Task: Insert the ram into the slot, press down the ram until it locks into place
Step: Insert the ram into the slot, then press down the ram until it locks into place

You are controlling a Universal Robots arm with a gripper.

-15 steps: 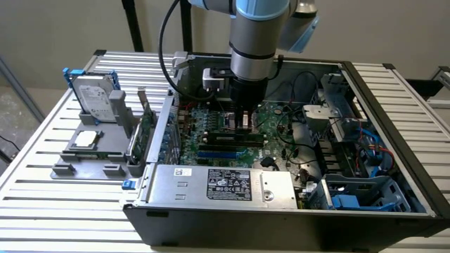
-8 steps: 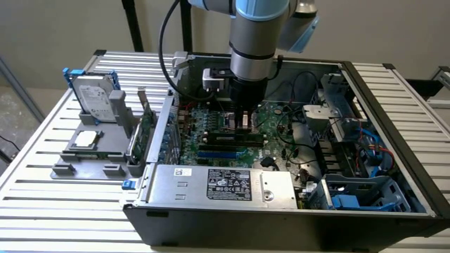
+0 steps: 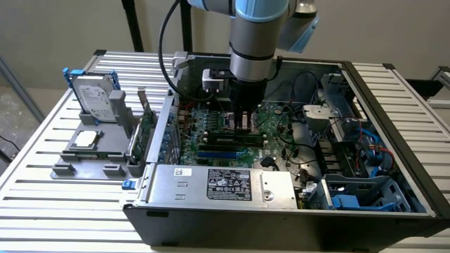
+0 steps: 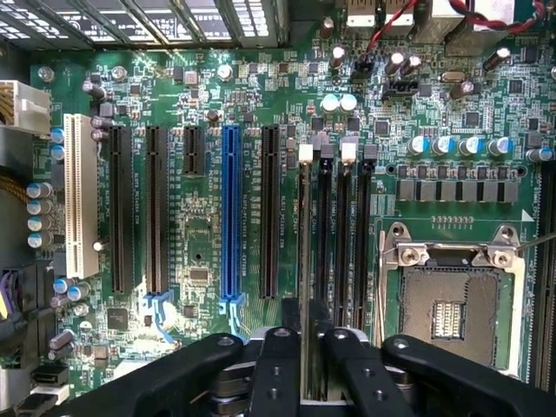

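My gripper reaches down into the open computer case over the memory sockets. Under its fingers a long thin green-topped stick, the ram, lies along the black slots, low on the board. In the wrist view the black fingers stand close on either side of a dark narrow piece, the ram seen edge-on. It lines up with the two slots nearest the blue socket, one of them white-latched. How deep the ram sits is hidden. The gripper looks shut.
A bright blue socket and black expansion sockets lie beside the memory slots. The open processor socket is on the other side. The power supply fills the case front; cables and drive cages crowd the exterior view's right. Outside stands a grey fixture with a hard drive.
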